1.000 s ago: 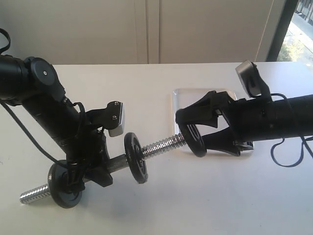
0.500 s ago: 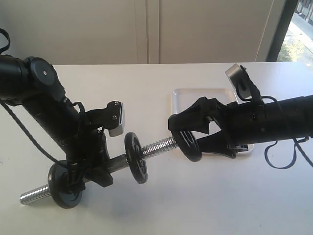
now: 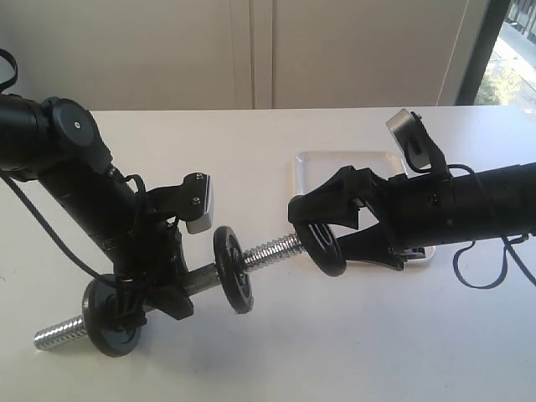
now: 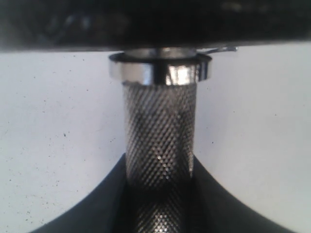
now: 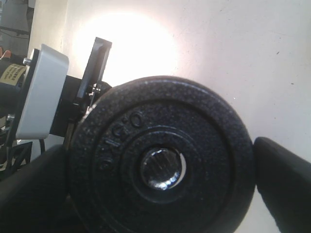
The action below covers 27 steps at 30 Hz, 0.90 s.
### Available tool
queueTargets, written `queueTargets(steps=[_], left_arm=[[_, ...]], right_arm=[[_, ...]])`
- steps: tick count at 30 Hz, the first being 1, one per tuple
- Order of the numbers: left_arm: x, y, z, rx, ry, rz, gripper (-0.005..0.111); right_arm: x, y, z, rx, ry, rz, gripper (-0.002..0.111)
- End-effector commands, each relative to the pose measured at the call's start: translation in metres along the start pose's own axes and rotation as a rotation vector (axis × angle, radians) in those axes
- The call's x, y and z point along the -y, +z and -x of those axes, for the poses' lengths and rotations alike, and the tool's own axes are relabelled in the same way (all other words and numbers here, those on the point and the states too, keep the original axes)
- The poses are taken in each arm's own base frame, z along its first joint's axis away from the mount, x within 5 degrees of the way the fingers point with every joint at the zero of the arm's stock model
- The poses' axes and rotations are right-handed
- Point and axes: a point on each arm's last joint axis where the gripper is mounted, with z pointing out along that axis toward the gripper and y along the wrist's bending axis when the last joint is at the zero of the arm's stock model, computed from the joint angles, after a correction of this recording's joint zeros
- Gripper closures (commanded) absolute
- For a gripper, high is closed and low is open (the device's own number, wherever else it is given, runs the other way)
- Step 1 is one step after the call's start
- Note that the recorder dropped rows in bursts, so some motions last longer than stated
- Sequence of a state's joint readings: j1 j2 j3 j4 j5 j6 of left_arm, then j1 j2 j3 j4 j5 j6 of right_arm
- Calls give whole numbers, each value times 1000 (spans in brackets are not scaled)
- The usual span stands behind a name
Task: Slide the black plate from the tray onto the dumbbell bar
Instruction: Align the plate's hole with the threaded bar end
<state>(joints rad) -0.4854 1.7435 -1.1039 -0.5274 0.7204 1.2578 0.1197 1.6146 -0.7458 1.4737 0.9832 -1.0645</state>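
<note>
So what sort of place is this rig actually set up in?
Probably an indoor lab or office test bench rather than a gym: a plain white table, pale flat wall panels behind it, and a window at the far right edge letting in daylight.

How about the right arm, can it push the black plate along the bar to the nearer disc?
Probably yes. The right tool grips the black plate, with the dumbbell bar entering its hole, and the thread to the nearer disc looks unobstructed. The left tool holds the bar beyond it.
</note>
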Motion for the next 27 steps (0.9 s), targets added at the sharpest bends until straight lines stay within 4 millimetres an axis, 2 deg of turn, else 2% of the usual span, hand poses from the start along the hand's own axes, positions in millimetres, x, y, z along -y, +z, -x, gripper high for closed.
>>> queueTargets(steps=[1,11,16,27], left_arm=[[10,-21,20,130,-36,-16,107],[10,-21,20,130,-36,-16,107],[10,-21,21,133,-38,-16,107],[10,-21,21,133,-38,-18,107]], right_arm=[[-7,-2,0,15,-8,39,108],[-3,1,-1,-5,26,50,108],[6,12,-2,-31,96,149,108],[7,12,-1,-26,97,142,108]])
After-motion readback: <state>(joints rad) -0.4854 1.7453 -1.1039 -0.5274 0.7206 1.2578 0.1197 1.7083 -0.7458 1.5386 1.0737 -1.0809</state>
